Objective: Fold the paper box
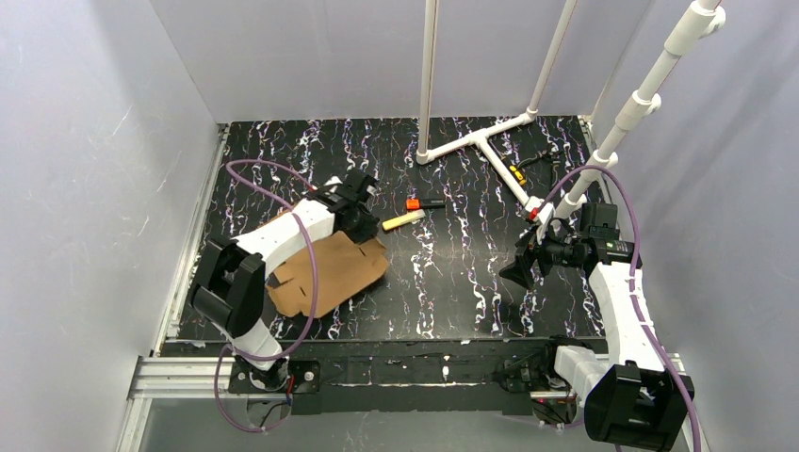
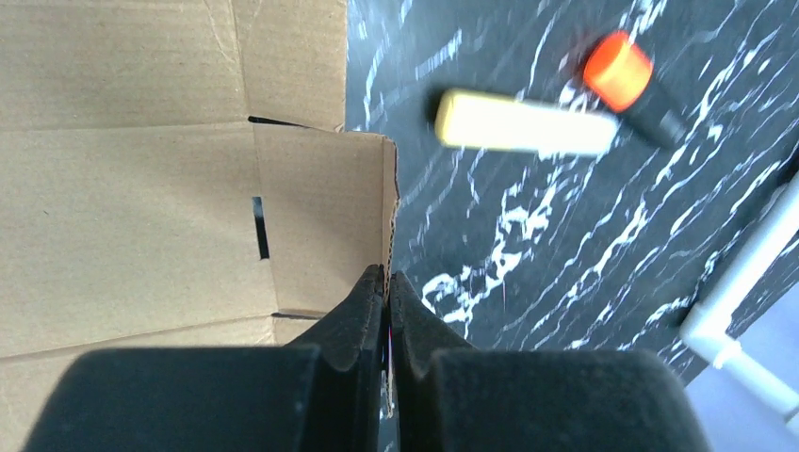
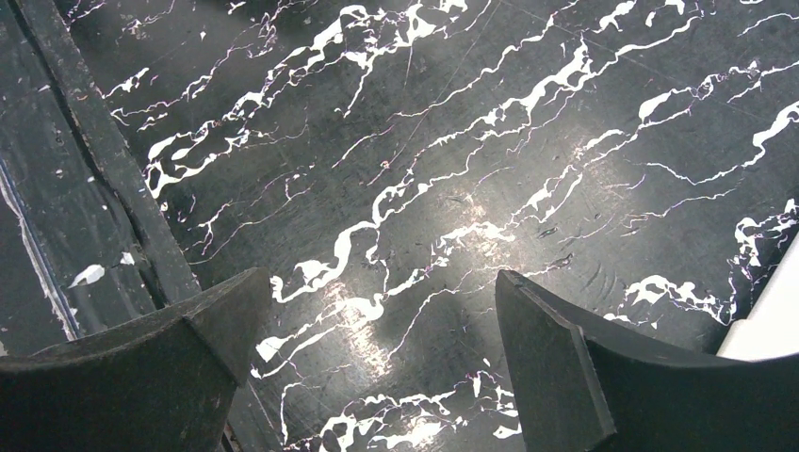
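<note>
1. Brown cardboard: the box point(image 1: 334, 271) lies with its gripped edge held up off the black marbled surface point(image 1: 452, 282), toward 8 o'clock in the top view and partly under the left arm; no wall looks raised yet.
2. Left jaws are pressed shut on the box; the wrist view shows the free edge of a side flap point(image 2: 325, 217) running between them, at the box's 1 o'clock corner.
3. Right jaws are spread wide and hold nothing; they hang over bare surface near 4 o'clock, well apart from the box.
4. A yellow marker point(image 1: 402, 220) and an orange marker point(image 1: 419, 203) lie near the pinched flap, at 1 o'clock from the box; neither touches it.
5. Step in hand, as I judge it: shifting the whole box across the surface by its gripped flap.
6. Next move probably calls for setting the box down and opening the left jaws; light board may slide or lift whole, so the right arm may need to pin the main panel.
</note>
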Available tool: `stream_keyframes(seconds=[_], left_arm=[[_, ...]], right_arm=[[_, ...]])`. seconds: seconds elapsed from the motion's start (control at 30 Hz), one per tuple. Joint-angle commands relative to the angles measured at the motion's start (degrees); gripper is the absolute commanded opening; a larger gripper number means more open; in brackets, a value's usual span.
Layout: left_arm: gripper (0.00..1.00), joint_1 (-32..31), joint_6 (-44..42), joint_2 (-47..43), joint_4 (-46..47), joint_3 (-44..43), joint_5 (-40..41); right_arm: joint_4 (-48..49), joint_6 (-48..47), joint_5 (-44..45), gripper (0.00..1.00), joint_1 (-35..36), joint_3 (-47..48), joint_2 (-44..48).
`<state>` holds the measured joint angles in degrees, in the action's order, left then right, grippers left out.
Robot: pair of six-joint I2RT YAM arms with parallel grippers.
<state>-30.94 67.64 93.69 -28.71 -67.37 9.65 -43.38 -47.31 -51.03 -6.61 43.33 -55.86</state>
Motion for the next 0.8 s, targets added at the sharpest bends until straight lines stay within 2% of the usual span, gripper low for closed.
stream_keyframes(seconds=[0.0, 0.17, 0.27, 0.3, 0.37, 0.43, 0.53, 0.6, 0.63, 0.7, 0.77], left_arm=[[0.0, -5.66, 13.53, 1.41, -4.19, -1.52, 0.47], [0.0, -11.7, 19.2, 9.05, -5.13, -9.7, 0.35], [0.0, -14.14, 18.74, 13.08, -5.69, -15.14, 0.0], [0.03, -14.6, 18.1, 14.0, -6.1, -16.77, -0.1], [0.26, -15.0, 16.17, 14.43, -6.36, -18.62, -0.34], [0.39, -15.07, 12.58, 13.35, -6.36, -18.68, -0.25], [0.55, -15.05, 4.02, 8.22, -5.48, -16.15, 0.03], [0.62, -14.79, -8.82, 3.98, -4.26, -13.61, -0.03], [0.71, -14.17, -15.22, 1.77, -3.74, -12.3, -1.09], [0.8, -11.74, -28.63, -3.43, -1.63, -8.08, -6.95], [0.87, -7.18, -36.83, -9.48, -0.58, -2.7, -14.73]], right_arm=[[0.55, -1.16, -1.7, 0.98, 0.28, 0.09, 0.88], [1.09, -0.51, -1.72, 0.98, 0.37, -0.04, 1.06], [1.31, -0.38, -1.37, 0.98, 0.46, -0.09, 1.11], [1.33, -0.37, -1.36, 0.98, 0.5, -0.09, 1.1], [1.36, -0.34, -1.28, 0.98, 0.7, -0.13, 1.18], [1.53, -0.33, -1.18, 0.98, 1.01, -0.18, 1.19], [1.75, -0.11, -1.09, 0.99, 1.62, -0.13, 1.0], [1.57, -0.3, -1.03, 0.98, 2.24, 0.07, 0.48], [1.36, -0.53, -0.9, 0.98, 2.55, 0.19, 0.15], [0.05, -2.08, -0.24, 0.98, 3.63, 0.94, -0.69], [-1.28, -3.7, 1.09, 0.98, 5.2, 1.82, -1.6]])
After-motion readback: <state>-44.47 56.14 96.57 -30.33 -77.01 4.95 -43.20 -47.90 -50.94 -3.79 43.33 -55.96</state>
